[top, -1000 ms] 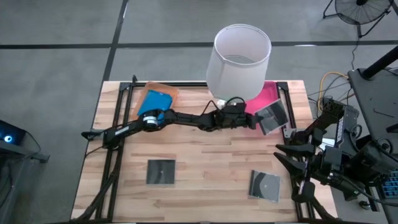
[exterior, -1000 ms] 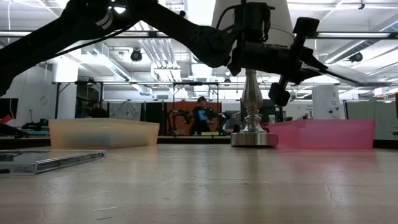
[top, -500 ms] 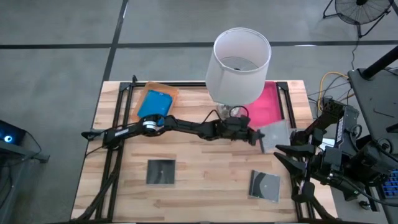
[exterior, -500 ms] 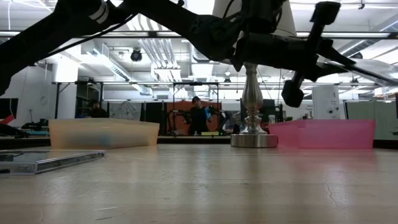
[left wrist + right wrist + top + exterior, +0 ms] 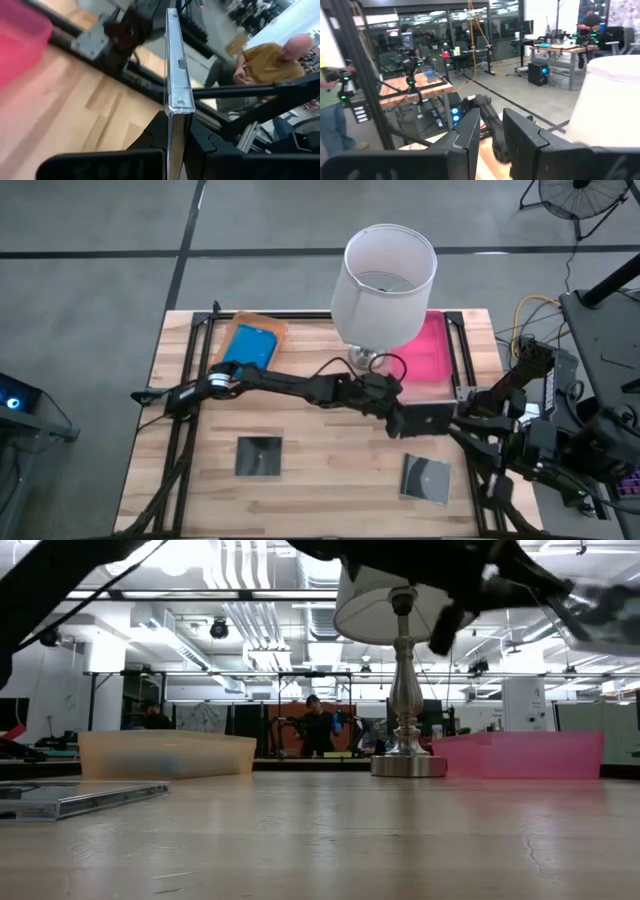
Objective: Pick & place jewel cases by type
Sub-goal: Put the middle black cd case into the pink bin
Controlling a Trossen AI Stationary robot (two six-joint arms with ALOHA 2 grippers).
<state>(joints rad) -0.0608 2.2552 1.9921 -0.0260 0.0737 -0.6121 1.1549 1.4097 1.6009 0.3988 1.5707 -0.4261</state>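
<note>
My left gripper (image 5: pixel 402 420) reaches across the table toward its right side and is shut on a dark jewel case (image 5: pixel 430 420), held in the air in front of the pink tray (image 5: pixel 428 345). The left wrist view shows this case (image 5: pixel 174 75) edge-on. My right gripper (image 5: pixel 478 406) waits high at the table's right edge, nearly shut with nothing between its fingers. Two more dark jewel cases (image 5: pixel 259 455) (image 5: pixel 426 477) lie flat on the table near its front edge. A blue jewel case (image 5: pixel 248 346) lies in the orange tray (image 5: pixel 268 326). My left gripper pinches the dark case between its two fingers (image 5: pixel 150 142), one on each flat face, at the case's near edge (image 5: pixel 173 131). The fingers come about level from the table's left. The case is tilted and sticks out ahead of the fingers, lifted clear of the table.
A lamp with a white shade (image 5: pixel 385 275) stands at the back between the two trays, its metal foot (image 5: pixel 408 762) on the table. Black frame rails (image 5: pixel 460 355) run along the table's sides. A person in a yellow shirt (image 5: pixel 260 65) sits beyond the right edge.
My left gripper has carried the dark case away from the pink tray, toward the table's near edge and a little up. It has rolled, so the case now shows its face at a different tilt. It has stayed shut on the case.
</note>
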